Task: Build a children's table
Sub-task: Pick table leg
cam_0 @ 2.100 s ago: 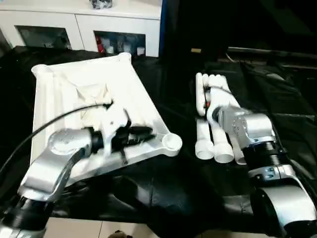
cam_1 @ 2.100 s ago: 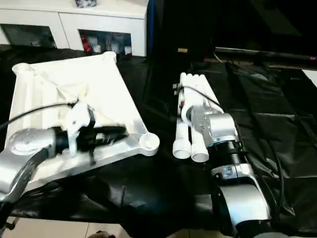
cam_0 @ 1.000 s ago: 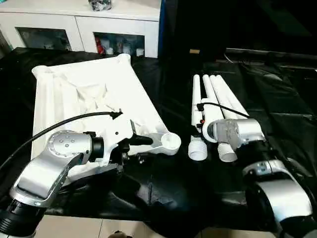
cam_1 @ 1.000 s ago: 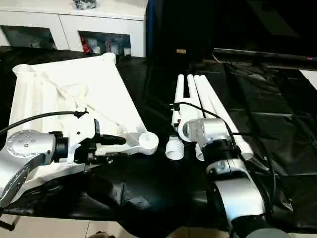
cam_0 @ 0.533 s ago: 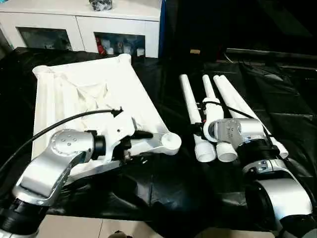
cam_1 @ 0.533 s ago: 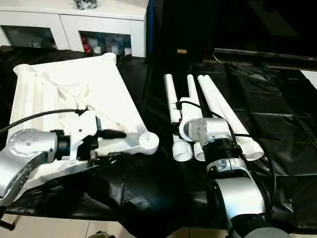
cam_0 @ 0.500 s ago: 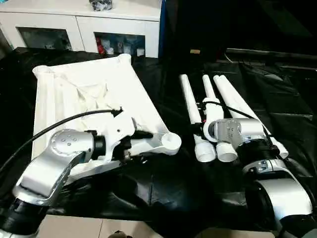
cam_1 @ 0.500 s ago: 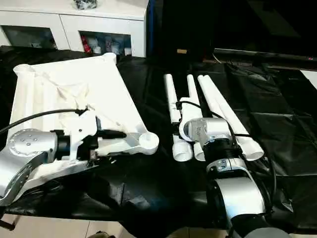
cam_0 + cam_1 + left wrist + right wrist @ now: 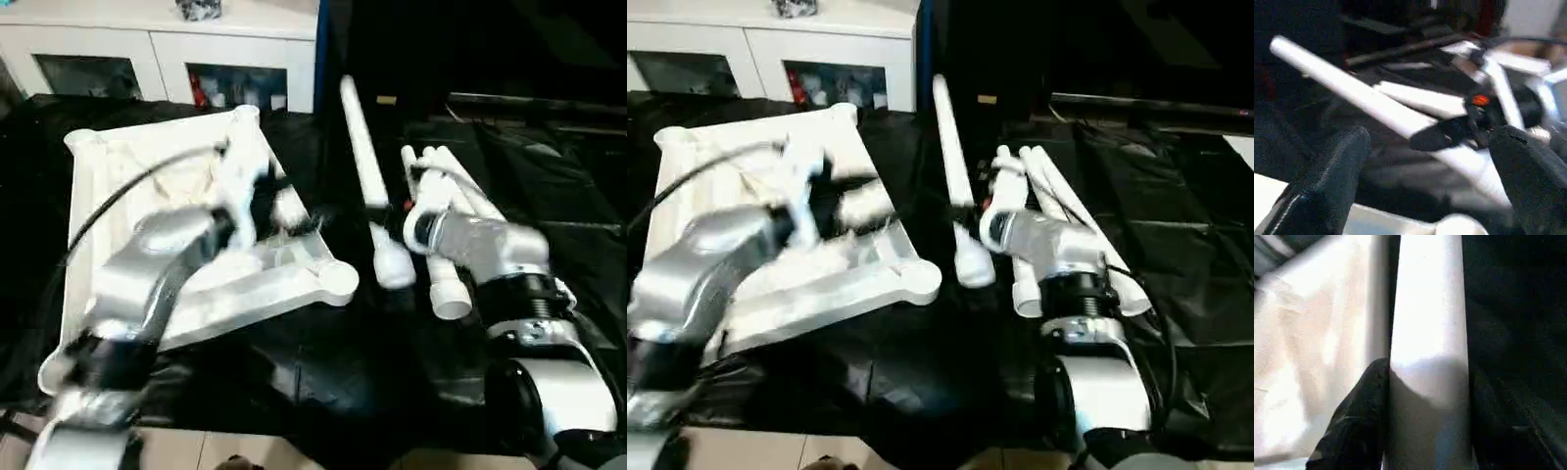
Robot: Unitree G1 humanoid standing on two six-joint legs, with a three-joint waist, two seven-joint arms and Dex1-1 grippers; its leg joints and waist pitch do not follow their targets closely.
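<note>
A: Largest first. The large white rectangular plastic table top [image 9: 171, 230] lies ribbed underside up on the black plastic sheet [image 9: 323, 377], left half of the scene. Its near right round corner socket [image 9: 338, 277] is empty. White cabinet with glass doors [image 9: 147, 54] at the far edge.

B: Legs?

A: One long white tapered tube leg [image 9: 364, 166] is now up off the sheet, held by the right gripper [image 9: 1425, 431]. Its fat end hangs just right of that socket and its thin end tilts up and away. A second ago it lay flat with the other three white tube legs [image 9: 446, 211], which remain on the sheet at right.

B: Grip confirmed?

A: Yes. In the right wrist view the black fingers [image 9: 1359, 416] press both sides of the tube.

B: Left side?

A: The left gripper [image 9: 1425, 186] has risen from the top's near edge and now hovers over the right edge of the top. Its fingers have spread wide and hold nothing. The head views are smeared there, so its exact height is uncertain.

B: Meaning?

A: First leg picked, none seated yet. Likely next: bring the fat end over the socket, with the left gripper steadying.
</note>
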